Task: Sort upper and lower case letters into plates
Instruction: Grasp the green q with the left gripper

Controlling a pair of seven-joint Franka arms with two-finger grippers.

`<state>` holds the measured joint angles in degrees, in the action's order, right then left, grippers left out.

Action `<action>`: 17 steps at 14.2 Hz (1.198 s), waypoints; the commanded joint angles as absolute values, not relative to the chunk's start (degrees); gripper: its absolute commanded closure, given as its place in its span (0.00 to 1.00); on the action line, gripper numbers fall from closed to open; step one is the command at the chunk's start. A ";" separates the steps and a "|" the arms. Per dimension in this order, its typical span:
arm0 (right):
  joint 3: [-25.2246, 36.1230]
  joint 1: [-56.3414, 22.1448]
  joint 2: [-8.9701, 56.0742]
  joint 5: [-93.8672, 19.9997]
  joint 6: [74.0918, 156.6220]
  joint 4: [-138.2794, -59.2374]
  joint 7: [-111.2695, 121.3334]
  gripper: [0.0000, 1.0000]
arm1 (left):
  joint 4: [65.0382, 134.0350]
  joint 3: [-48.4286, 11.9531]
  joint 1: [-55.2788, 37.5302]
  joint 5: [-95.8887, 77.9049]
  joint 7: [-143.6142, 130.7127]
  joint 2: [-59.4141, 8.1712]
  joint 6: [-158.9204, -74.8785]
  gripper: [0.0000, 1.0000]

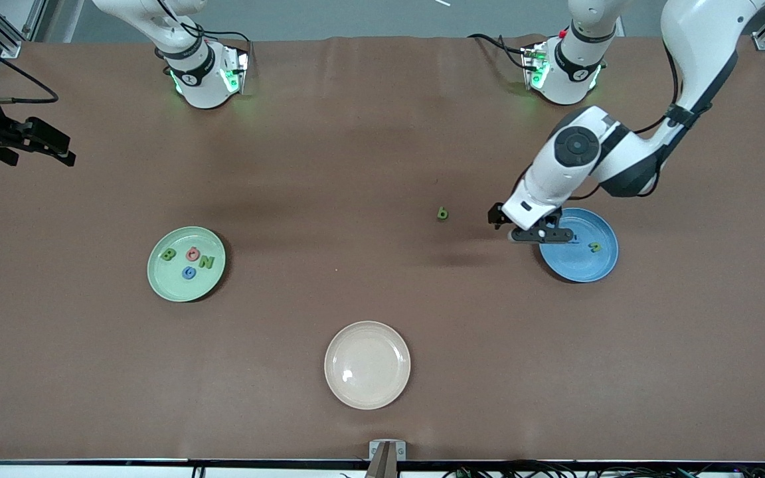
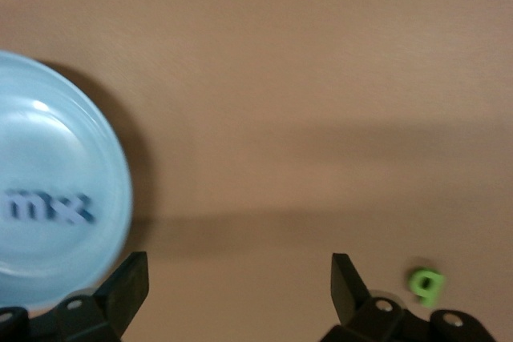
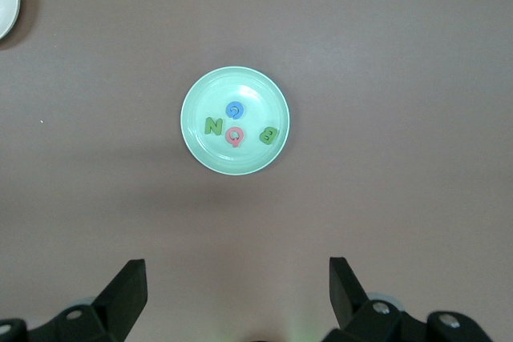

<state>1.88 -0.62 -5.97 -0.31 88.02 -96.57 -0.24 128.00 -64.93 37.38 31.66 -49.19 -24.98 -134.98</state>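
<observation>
Here, item by item across the brown tabletop [image 1: 356,166], starting from the right arm's end.

Right end effector [image 1: 57,149]: up in the air over the bare edge of the tabletop at the right arm's end, fingers spread wide, nothing between them. This arm waits.

Pale green plate [image 1: 186,263]: sits toward the right arm's end. It holds four capitals close together: a green B [image 1: 169,254], a pink Q [image 1: 193,253], a green N [image 1: 206,261] and a blue G [image 1: 188,272]. The right wrist view looks down on the same plate, all four letters lying flat inside the rim.

Cream-beige plate [image 1: 367,364]: nearest the front camera, about midway between the two arms, nothing in it.

Small green b [image 1: 443,213]: lying loose on the tabletop, apart from every plate, between the middle of the tabletop and the blue plate.

Left end effector [image 1: 542,234]: low over the rim of the blue plate on the side toward the small b, fingers parted and released, gripping nothing. In the left wrist view the fingers stand wide apart with bare tabletop between them.

Blue plate [image 1: 582,262]: toward the left arm's end. In it a small green letter [image 1: 595,247], which I cannot read, and, in the left wrist view, a dark blue m [image 2: 28,207] and x [image 2: 72,208] side by side, touching or nearly so.
</observation>
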 commanded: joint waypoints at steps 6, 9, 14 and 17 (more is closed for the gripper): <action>1.85 -0.44 -8.09 -1.05 88.33 -98.53 0.44 0.00 | 122.88 -60.23 22.09 31.46 -53.09 -32.07 -133.95 0.00; 1.85 -0.44 -8.09 -1.05 88.33 -98.53 0.44 0.00 | 118.93 -52.06 10.94 31.55 -53.26 -33.83 -134.03 0.00; 1.85 -0.44 -8.09 -1.05 88.24 -98.53 0.44 0.00 | 116.54 -45.09 3.16 31.73 -55.11 -35.41 -135.00 0.00; 1.76 -0.53 -8.09 -1.05 88.24 -98.53 0.44 0.00 | 117.16 -44.91 3.16 35.05 -58.08 -37.61 -137.99 0.01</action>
<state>1.85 -0.62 -6.16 -0.34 88.02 -96.68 -0.23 117.24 -45.05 2.98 32.07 -55.15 -36.09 -136.52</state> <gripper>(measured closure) 0.000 0.004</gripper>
